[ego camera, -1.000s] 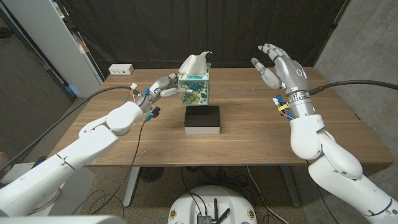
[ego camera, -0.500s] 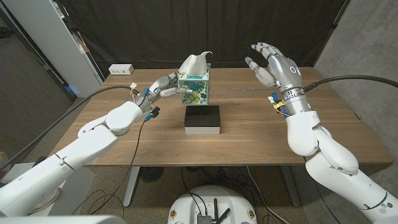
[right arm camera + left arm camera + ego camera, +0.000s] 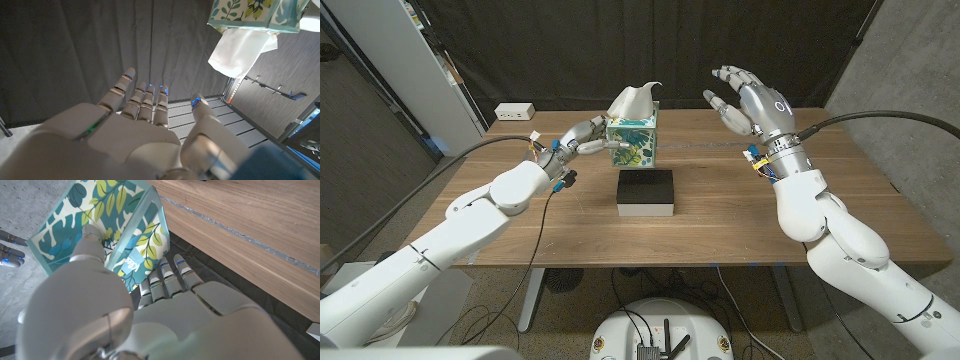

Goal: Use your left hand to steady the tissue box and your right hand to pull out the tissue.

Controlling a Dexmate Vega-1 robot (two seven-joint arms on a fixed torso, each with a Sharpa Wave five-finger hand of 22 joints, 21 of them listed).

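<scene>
The tissue box (image 3: pixel 633 145), printed with green and teal leaves, is held up in the air above the table. A white tissue (image 3: pixel 634 100) sticks up from its top. My left hand (image 3: pixel 582 139) grips the box from its left side; the left wrist view shows its fingers (image 3: pixel 170 277) pressed against the box (image 3: pixel 100 225). My right hand (image 3: pixel 746 100) hovers above the table to the right of the box, fingers spread and holding nothing. Its wrist view shows the box (image 3: pixel 255 11) and the tissue (image 3: pixel 240 50) some way beyond its fingertips.
A black box (image 3: pixel 646 193) lies flat on the wooden table (image 3: pixel 520 225) just in front of the tissue box. A white power strip (image 3: pixel 515 112) sits at the far left corner. Dark curtains hang behind the table.
My right hand has moved left, closer to the tissue, still spread. The left hand and the tissue box have stayed put.
</scene>
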